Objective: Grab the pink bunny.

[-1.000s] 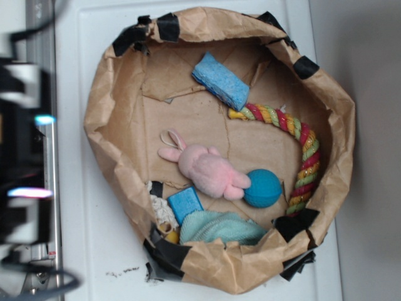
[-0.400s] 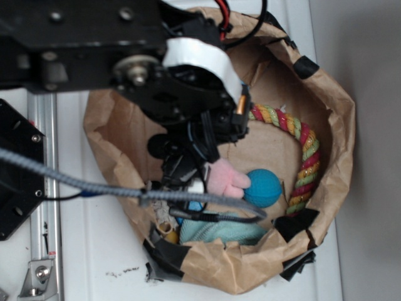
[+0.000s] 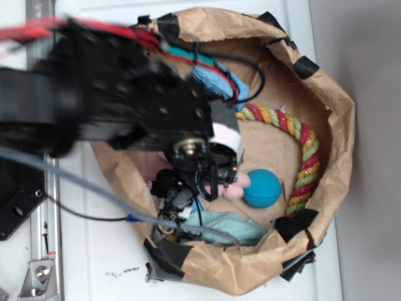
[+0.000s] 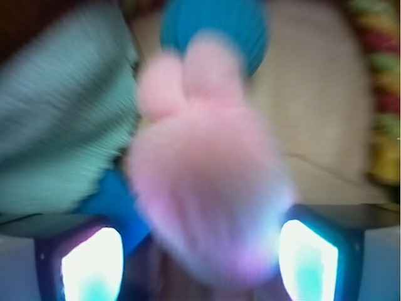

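- Fingers (image 4: 94,266) of the gripper (image 4: 200,263) are seen in the wrist view as two lit pads at the bottom corners, spread wide, one on either side of the pink bunny (image 4: 207,188); nothing is clamped between them yet.
- Whether the pads are touching the plush cannot be told, since the wrist view is blurred.
- The pink bunny is found on the floor of the brown paper bag (image 3: 326,94), with its stubby feet pointing away from the camera toward the teal ball (image 4: 213,25), which the feet touch or nearly touch.
- The bunny's long axis is judged to run from between the pads straight ahead toward the ball, so the body is straddled across its narrow width, which suits a squeeze.
- In the exterior view most of the bunny is hidden under the black arm; only its feet (image 3: 237,185) show, just left of the teal ball.
- A pale-green cloth (image 4: 56,125) lies close on the left in the wrist view, a blue block (image 4: 116,200) is tucked beside the bunny's lower left, and the coloured rope (image 3: 307,150) curves along the right.
- The step in hand is judged to be the final descent and closing; the cloth could be caught by the left pad if the closing is off-centre.
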### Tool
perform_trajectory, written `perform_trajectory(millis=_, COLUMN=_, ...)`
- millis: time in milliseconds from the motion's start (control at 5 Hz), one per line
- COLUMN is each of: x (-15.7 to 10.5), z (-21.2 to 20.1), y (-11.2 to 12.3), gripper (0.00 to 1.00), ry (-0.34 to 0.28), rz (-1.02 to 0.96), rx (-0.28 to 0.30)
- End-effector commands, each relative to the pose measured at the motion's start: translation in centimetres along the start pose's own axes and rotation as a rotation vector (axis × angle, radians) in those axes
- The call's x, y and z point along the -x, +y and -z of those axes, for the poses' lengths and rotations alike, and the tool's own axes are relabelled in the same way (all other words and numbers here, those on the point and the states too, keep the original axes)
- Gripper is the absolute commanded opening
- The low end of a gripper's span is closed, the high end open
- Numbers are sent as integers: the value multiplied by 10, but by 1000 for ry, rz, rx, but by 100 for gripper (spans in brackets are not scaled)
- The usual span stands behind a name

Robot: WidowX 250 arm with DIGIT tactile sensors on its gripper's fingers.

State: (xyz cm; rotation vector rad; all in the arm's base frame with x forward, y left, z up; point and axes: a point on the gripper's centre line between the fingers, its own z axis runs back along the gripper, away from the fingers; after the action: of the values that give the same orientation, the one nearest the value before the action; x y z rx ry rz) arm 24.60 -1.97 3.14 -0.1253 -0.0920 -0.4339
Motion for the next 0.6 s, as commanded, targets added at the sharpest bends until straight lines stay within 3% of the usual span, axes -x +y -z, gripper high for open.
perform_trajectory(millis=0, x=-8, z=-17, y=-5, gripper=0, ry=-113, rz=16, rx=-81)
perform_trajectory(millis=400, x=-2, z=-123, y=26, gripper=0, ry=-170, rz=-226, rx=-283)
